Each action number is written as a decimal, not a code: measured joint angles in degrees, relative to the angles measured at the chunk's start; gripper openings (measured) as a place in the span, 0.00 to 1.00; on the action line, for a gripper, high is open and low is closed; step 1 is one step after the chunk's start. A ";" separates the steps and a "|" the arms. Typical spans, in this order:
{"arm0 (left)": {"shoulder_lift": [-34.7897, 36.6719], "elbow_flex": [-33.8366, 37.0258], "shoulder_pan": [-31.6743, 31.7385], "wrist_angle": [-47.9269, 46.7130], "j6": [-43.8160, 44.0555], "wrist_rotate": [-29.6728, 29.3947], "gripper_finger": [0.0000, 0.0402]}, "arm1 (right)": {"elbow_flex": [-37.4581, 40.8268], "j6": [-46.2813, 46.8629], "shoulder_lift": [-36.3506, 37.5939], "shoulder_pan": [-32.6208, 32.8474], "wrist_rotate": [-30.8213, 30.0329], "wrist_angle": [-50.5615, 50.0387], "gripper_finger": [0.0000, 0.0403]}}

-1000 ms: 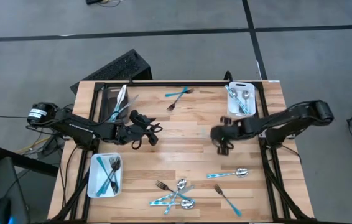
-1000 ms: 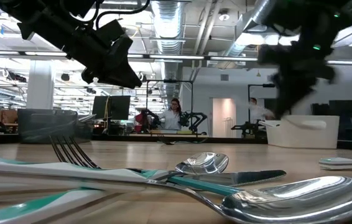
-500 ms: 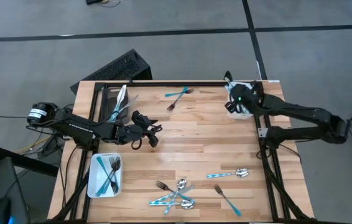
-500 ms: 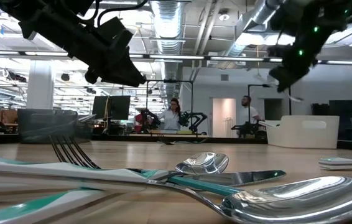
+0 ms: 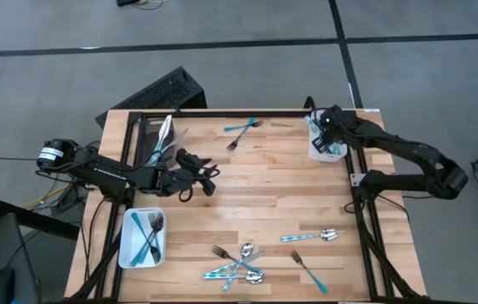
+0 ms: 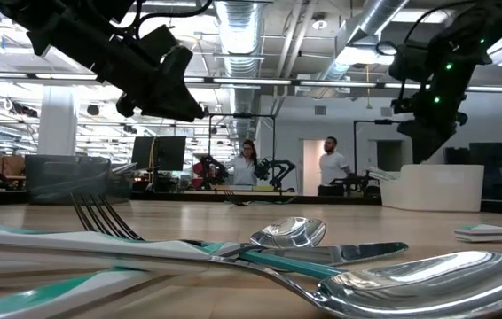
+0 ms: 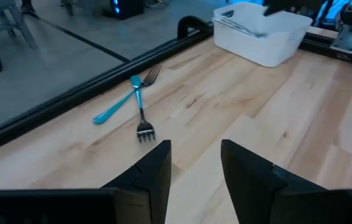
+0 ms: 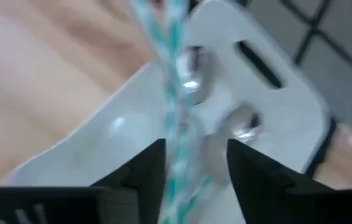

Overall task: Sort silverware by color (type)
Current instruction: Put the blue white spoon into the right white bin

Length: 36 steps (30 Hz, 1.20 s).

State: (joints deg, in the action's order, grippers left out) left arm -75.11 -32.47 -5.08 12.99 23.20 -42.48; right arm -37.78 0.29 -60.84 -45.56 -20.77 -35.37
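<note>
Wooden planks [image 5: 247,190] stretched under me, a big workshop hall behind, two people standing far off in it. Silverware was the story: right between my right gripper's [image 8: 191,165] parted fingers a teal-handled piece [image 8: 175,93] hung blurred, over the white bin [image 5: 327,135] at the far right corner, and I couldn't tell whether it touched either finger. Spoons [image 8: 190,62] lay in that bin just beyond my fingertips. My right gripper [image 5: 322,127] hovered directly above it, jaws apart.

My left gripper [image 5: 208,179] waited over the table's left-middle, jaws apart, nothing between them. Straight ahead of those fingers lay a crossed pair, two teal-handled forks, near the table's far edge. Behind that gripper, at my left wrist side, the dark bin [image 5: 161,135] held knives; nearer the front sat another white bin [image 5: 142,241] with teal forks. Well away from both grippers, along the front edge, a heap of spoons and forks [image 5: 239,263] lay tangled, with one spoon [image 5: 311,236] and one fork [image 5: 308,270] loose beside it.
</note>
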 joint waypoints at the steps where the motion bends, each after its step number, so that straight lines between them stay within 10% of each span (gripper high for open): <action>1: 0.00 0.00 0.00 0.00 0.00 -0.06 0.32 | -0.02 0.78 0.61 0.44 1.85 -1.13 0.50; 8: 0.00 0.00 0.00 0.08 -0.12 1.17 0.32 | -0.14 6.01 5.98 10.42 15.91 -5.71 0.52; 18: 0.00 0.00 -1.80 1.76 3.05 8.09 0.32 | -1.27 22.33 12.68 37.24 16.31 -4.54 0.40; 36: 0.00 0.00 -5.01 5.77 -9.84 9.25 0.32 | -1.27 58.55 -3.16 75.37 -7.78 -1.89 0.35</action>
State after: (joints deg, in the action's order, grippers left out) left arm -75.11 -32.47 -10.09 18.76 13.36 -33.23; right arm -39.05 58.84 -64.01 29.80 -28.54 -37.26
